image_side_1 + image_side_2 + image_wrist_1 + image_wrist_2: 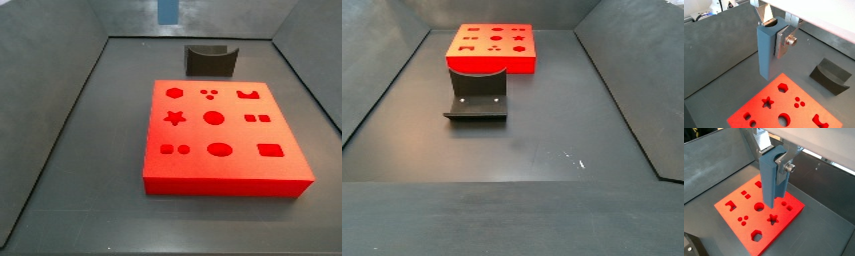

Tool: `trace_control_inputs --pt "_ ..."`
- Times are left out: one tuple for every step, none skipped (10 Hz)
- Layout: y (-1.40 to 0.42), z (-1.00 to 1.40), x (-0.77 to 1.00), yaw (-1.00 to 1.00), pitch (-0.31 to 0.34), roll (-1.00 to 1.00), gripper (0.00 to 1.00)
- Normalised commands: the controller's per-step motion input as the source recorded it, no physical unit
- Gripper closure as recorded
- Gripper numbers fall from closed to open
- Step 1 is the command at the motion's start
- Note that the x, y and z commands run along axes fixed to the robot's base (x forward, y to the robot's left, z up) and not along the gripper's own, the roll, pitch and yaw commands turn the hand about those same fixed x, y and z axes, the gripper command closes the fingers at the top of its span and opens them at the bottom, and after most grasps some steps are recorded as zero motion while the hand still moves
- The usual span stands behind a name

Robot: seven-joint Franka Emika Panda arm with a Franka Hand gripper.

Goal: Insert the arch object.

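Observation:
My gripper (775,31) is shut on the arch object (765,55), a long blue-grey bar with a semicircular groove along one side. It hangs upright, high above the floor. In one wrist view the bar's lower end hovers beside the red board (777,107) with shaped holes. The gripper (774,158), the bar (769,178) and the board (751,225) show in the second wrist view too. In a side view only the bar's lower end (167,10) shows at the top edge, behind the board (201,170). The gripper is out of both side views.
The dark fixture (210,60) stands on the floor just beyond the red board, and also shows in a wrist view (831,75) and a side view (476,95). The red board (489,65) lies behind it there. Grey walls enclose the dark floor.

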Motion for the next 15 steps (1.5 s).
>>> trace_control_inputs --pt "0.07 -0.12 0.22 -0.07 0.037 0.0 1.0" --pt "0.32 -0.41 0.87 -0.14 0.077 0.05 1.0" --pt "0.43 -0.53 1.0 -0.23 0.053 0.06 1.0" --pt "0.4 -0.56 0.99 -0.28 0.02 0.05 1.0" --pt "0.29 -0.54 0.91 -0.42 0.0 0.0 1.0" --pt "0.27 -0.45 0.78 -0.55 0.0 0.0 1.0" --pt "0.2 -0.4 0.58 -0.71 0.0 0.0 1.0" --pt "0.04 -0.29 0.19 -0.94 -0.09 -0.1 1.0" --pt "0.0 -0.23 0.11 -0.97 -0.103 -0.11 1.0" --pt "0.0 -0.23 0.1 -0.98 -0.106 -0.11 1.0" --pt "0.0 -0.24 0.1 -0.99 -0.099 -0.11 1.0" --pt "0.0 -0.24 0.1 -0.99 -0.057 -0.1 1.0" --pt "0.0 -0.17 0.05 -1.0 -0.067 -0.11 1.0" --pt "0.0 -0.11 0.04 -1.0 -0.09 -0.13 1.0" --pt "0.0 -0.12 0.03 -1.0 -0.079 -0.12 1.0"
